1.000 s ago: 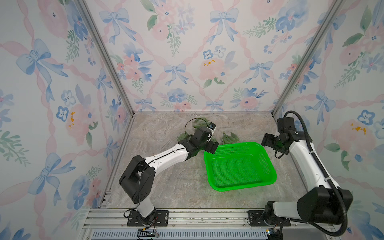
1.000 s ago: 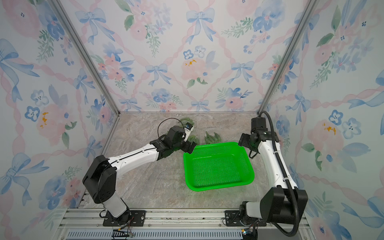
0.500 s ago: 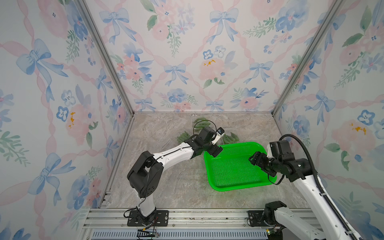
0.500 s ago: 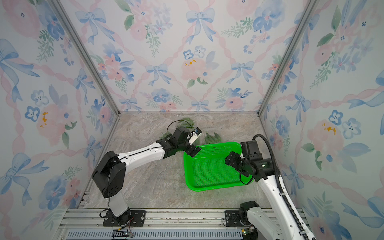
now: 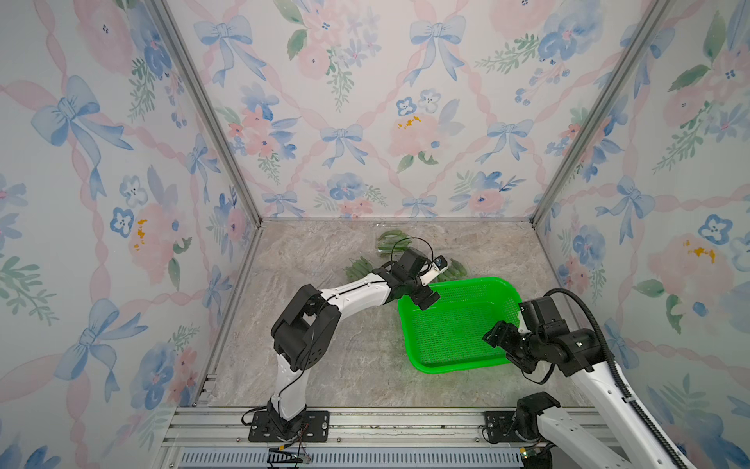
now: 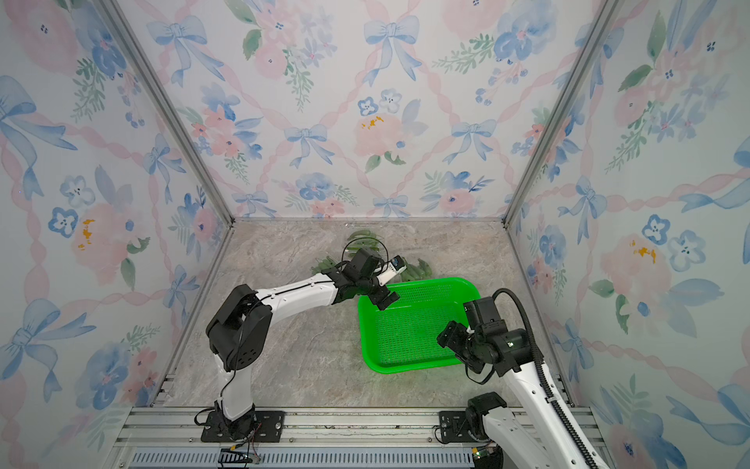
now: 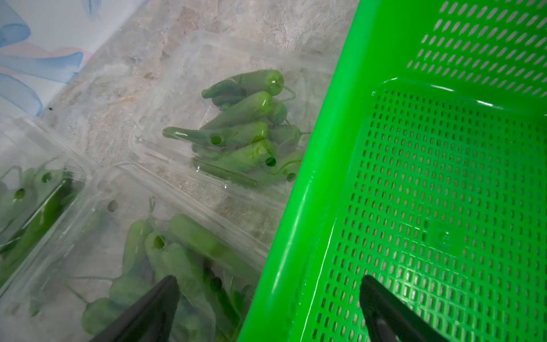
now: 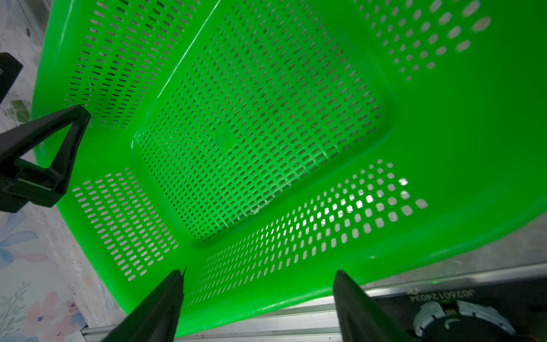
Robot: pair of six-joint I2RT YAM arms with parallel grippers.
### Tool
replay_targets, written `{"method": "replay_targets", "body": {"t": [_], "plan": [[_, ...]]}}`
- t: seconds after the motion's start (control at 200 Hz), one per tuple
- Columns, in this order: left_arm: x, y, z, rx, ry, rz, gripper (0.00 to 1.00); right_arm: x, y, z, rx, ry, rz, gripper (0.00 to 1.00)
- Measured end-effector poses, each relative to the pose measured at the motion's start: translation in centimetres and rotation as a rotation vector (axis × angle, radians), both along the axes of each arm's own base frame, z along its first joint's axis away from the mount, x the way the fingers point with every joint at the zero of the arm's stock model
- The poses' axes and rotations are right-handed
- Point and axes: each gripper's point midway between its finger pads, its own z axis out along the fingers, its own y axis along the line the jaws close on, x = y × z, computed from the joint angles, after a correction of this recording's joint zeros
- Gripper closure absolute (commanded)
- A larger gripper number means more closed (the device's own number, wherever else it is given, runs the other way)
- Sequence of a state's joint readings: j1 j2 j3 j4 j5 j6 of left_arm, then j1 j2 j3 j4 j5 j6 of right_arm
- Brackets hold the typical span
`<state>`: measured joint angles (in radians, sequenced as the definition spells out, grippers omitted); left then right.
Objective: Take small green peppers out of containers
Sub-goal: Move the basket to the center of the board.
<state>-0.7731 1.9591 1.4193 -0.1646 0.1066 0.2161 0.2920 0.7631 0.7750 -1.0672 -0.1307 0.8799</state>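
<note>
Floral wallpaper — pink roses, blue bows, ribbon lattice — covers all three sides around me; aluminium posts mark the corners. Beneath me, a grey-beige marbled floor under even light, metal rails along its near edge.

A green perforated basket is sitting on the marbled tabletop, toward the right. Floral walls are enclosing it on three sides, with metal rails running along the front.
</note>
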Motion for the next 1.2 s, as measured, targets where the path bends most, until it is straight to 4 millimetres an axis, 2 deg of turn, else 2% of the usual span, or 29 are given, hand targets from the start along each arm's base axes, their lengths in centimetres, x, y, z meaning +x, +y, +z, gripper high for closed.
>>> {"method": "replay_targets", "body": {"t": [0.195,0.415,0.54,0.715,0.815,0.995,1.075,1.2], "plan": [[0.1,-0.3,0.0,0.008,0.003,-0.014,0.05,-0.5,0.3,-1.2,0.026,0.026,-0.005,0.29],[0.6,-0.9,0.4,0.002,-0.011,-0.019,0.1,-1.3,0.6,-2.1,0.048,0.054,-0.009,0.28],[0.6,-1.2,0.0,0.007,-0.005,-0.024,0.1,-1.7,0.4,-1.4,0.048,0.044,-0.01,0.27],[0.5,-1.6,-1.0,0.018,0.005,-0.031,0.1,-1.5,0.6,1.1,0.074,-0.016,-0.005,0.27],[0.6,-1.8,-1.3,0.024,0.005,-0.038,0.18,-1.8,0.7,1.5,0.087,-0.02,0.004,0.27],[0.7,-2.1,-1.5,0.025,0.021,-0.037,0.48,-2.6,0.9,0.7,0.088,0.017,0.017,0.22],[0.6,-2.4,-1.4,0.03,0.023,-0.045,0.53,-2.6,0.9,0.5,0.086,0.025,0.018,0.2],[0.4,-2.4,-1.4,0.041,0.028,-0.038,0.56,-2.4,0.8,0.0,0.062,0.051,0.032,0.18]]}}
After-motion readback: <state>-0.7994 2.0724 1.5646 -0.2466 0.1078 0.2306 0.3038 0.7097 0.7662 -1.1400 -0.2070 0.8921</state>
